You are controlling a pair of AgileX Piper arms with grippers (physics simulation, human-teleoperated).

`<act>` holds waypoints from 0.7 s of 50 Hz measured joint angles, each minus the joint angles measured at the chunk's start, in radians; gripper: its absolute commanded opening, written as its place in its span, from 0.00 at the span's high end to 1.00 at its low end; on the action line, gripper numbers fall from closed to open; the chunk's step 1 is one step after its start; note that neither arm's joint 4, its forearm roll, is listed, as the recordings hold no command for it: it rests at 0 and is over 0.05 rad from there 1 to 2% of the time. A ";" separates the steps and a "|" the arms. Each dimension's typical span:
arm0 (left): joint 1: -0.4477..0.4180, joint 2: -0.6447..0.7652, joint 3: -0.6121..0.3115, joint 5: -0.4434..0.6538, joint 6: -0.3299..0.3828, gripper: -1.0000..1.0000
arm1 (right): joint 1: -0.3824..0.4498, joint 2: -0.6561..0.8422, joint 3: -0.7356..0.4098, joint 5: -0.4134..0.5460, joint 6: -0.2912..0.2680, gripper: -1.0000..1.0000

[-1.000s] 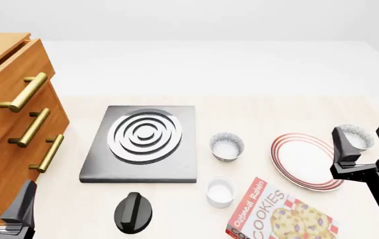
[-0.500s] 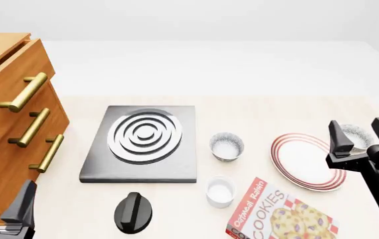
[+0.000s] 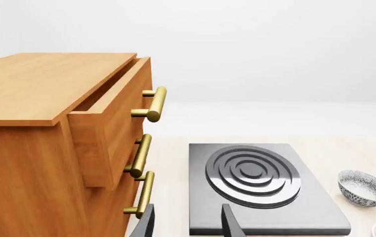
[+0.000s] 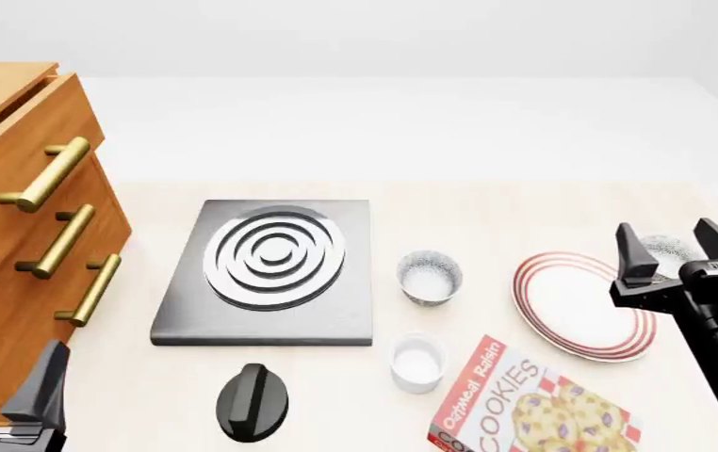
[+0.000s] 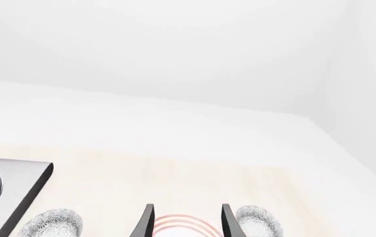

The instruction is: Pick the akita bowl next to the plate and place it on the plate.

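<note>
The plate (image 4: 581, 303), white with red rings, lies at the right of the table. Just beyond its right rim stands the akita bowl (image 4: 664, 251), speckled grey outside, partly covered by my right gripper (image 4: 675, 247). That gripper is open and holds nothing. In the right wrist view, the plate's rim (image 5: 181, 223) shows between the fingers of the right gripper (image 5: 186, 221), and the akita bowl (image 5: 260, 222) sits just outside one finger. My left gripper (image 4: 5, 377) hangs open and unladen at the near left, also seen in the left wrist view (image 3: 186, 224).
A look-alike speckled bowl (image 4: 430, 276) stands left of the plate, with a white ramekin (image 4: 417, 362) nearer. A cookies box (image 4: 529, 407) lies near the plate's front. The stove plate (image 4: 271, 268), its black knob (image 4: 253, 400) and a wooden drawer cabinet (image 4: 26, 226) fill the left.
My right gripper has moved a little farther away and to the left in the front view, staying open. The left arm has not moved.
</note>
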 measured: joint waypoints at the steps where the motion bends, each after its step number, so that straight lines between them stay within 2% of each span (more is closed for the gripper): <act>1: 0.000 0.000 0.000 0.000 0.000 0.00 | -0.001 0.005 -0.001 -0.002 -0.001 0.00; 35: 0.000 0.000 0.000 0.000 0.000 0.00 | -0.028 0.148 -0.054 -0.063 -0.030 0.00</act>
